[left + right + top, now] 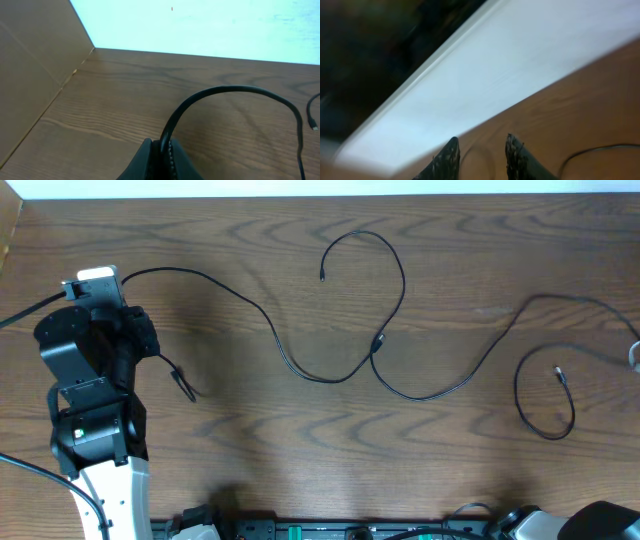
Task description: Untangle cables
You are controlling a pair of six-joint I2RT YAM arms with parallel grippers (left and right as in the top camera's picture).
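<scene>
Pointing across the desk (125,100), left hand (163,152) is clamped on black cable (235,88), right hand (481,155) is held narrowly parted.

No text, label, brand, number or sign could be read in the overhead view or in either wrist view.

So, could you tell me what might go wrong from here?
The left gripper is shut on the black cable; a hard pull could cinch the apparent crossing mid-table. The right gripper is open, holding nothing, so the far loop may drag along.
</scene>
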